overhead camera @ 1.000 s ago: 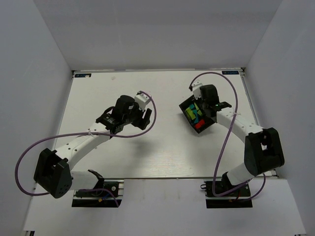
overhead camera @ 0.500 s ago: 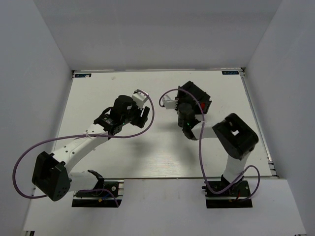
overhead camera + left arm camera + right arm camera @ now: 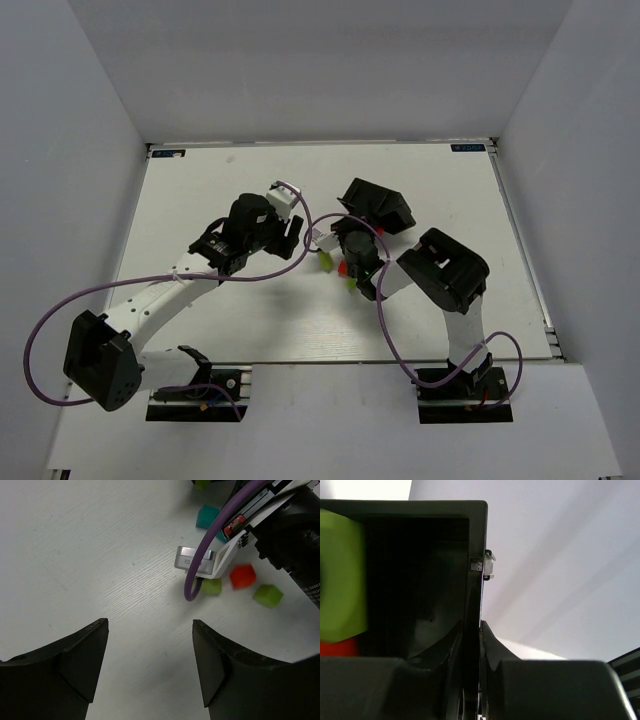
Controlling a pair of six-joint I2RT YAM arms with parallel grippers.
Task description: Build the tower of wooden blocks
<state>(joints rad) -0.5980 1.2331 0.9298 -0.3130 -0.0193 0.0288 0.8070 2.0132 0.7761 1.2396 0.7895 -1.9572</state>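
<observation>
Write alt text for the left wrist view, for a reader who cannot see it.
A teal block, a red cube and lime-green cubes lie scattered on the white table beyond the open left gripper, beside the right arm and its purple cable.

Your white table [image 3: 200,190], wood-grain top. Near its centre you have loose blocks on bare surface: lime cube [image 3: 211,586], red cube [image 3: 242,576] just beside it, second lime cube [image 3: 268,595] near, teal block [image 3: 207,516] apart from them.

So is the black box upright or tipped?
Tipped: the black box hangs tilted above the table, blocks scattered below.
</observation>
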